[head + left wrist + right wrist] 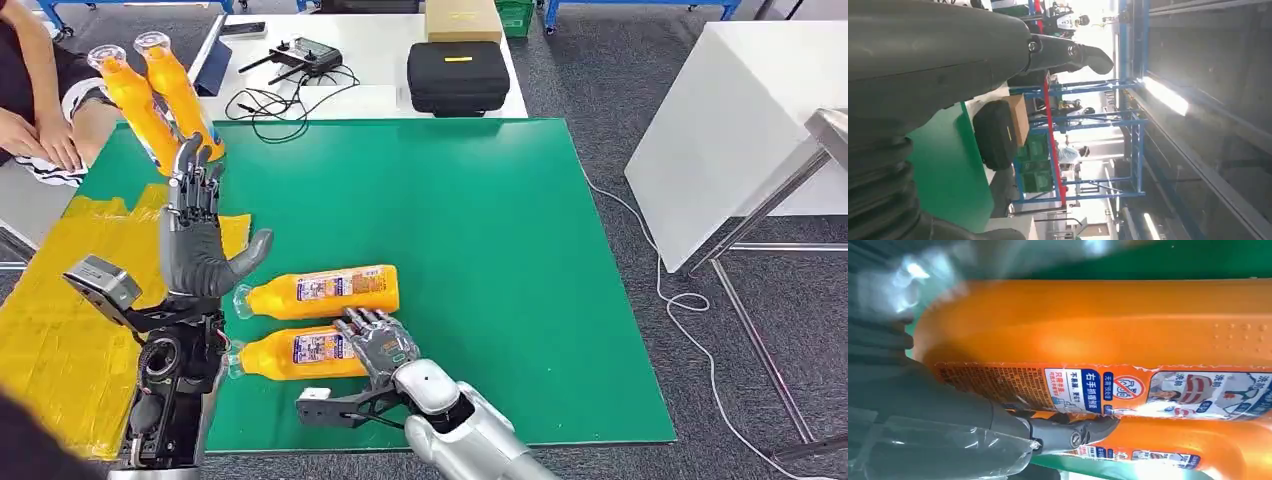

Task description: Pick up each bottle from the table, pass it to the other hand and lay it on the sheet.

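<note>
Two bottles [318,293] lie on the green mat [480,230], right hand [378,342] touching one, left hand [193,225] spread.

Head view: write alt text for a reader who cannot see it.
The robot's right hand rests on the nearer of two orange plastic bottles lying side by side on a green table mat, while its left hand is raised, open. Two more orange bottles stand tilted at the far left, beside a yellow sheet.
</note>
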Available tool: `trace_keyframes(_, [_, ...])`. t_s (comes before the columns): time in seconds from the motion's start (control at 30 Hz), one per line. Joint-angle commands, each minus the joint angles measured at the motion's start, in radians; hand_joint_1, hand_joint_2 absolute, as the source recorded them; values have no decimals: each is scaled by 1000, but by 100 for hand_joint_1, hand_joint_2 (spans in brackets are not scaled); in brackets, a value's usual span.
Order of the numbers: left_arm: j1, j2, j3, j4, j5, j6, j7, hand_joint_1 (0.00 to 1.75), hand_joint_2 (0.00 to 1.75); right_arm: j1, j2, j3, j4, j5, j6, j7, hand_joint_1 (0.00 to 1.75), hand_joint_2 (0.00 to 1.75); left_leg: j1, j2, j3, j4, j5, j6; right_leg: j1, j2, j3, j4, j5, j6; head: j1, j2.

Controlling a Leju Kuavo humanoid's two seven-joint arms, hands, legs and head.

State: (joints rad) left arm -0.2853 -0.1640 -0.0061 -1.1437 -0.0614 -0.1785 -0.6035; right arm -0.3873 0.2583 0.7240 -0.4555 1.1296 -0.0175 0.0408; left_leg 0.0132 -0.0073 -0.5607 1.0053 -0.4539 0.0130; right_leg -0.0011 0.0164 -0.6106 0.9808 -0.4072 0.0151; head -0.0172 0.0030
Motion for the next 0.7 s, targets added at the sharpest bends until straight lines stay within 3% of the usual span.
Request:
trace_keyframes(0.03, [-47,-3,16,85,3,4,8,0,175,-10,-30,-3,54,3,11,7,0,175,0,-2,6,-3,-1,0,0,-4,6,-2,-2,1,0,0])
trace_keyframes(0.07, [-45,-4,16,86,3,5,8,0,175,-6,-32,-3,52,4,7,5,113,175,0,-2,3,-2,0,0,0,-3,4,-1,-1,0,0,0])
trace_keyframes(0.1, [-40,-5,15,88,3,5,8,0,175,-1,-35,-3,52,4,3,5,168,175,0,-2,4,-2,-1,0,0,-4,5,-2,-1,1,0,0])
trace_keyframes(0.13, [-36,-5,13,88,3,4,6,0,175,5,-38,-4,48,5,-4,3,175,175,0,-2,6,-3,-1,0,0,-5,6,-3,-2,1,0,0])
trace_keyframes(0.7, [-44,-5,27,77,-7,5,-4,0,175,-1,-30,-34,33,16,-19,-13,175,175,0,-2,3,-1,-1,0,0,-3,3,-1,-1,0,0,0])
